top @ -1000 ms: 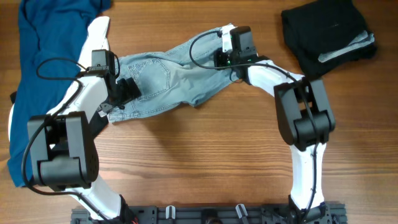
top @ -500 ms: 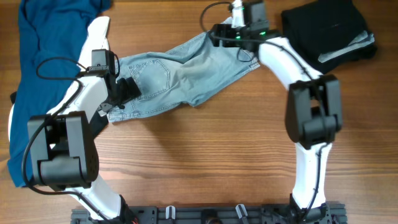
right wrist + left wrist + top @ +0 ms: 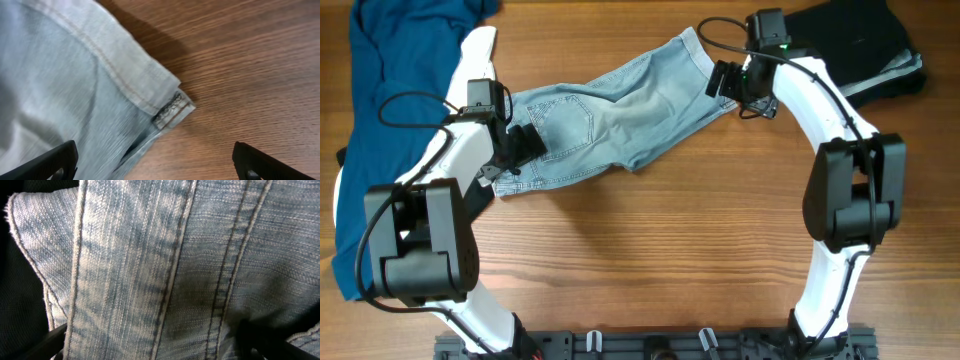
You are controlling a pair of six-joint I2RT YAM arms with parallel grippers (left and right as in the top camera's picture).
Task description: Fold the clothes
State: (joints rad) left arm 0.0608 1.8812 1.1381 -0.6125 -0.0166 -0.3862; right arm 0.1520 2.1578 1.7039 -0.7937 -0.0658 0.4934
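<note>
Lying flat across the table (image 3: pixel 650 260), the jeans (image 3: pixel 620 110) look soft yet weighty. The thick hems and waistband offer the firmest holds. The right gripper (image 3: pixel 727 82) hovers beside a leg hem, jaws apart. The left gripper (image 3: pixel 518 147) is buried in denim, with its jaws wide open.

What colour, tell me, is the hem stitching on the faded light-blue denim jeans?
Orange-tan on the jeans; right wrist view.

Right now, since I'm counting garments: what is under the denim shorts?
Wooden table shows along the edges of the denim shorts, and bare wood meets the leg hem in the right wrist view. Whatever lies beneath their middle is covered.
</note>
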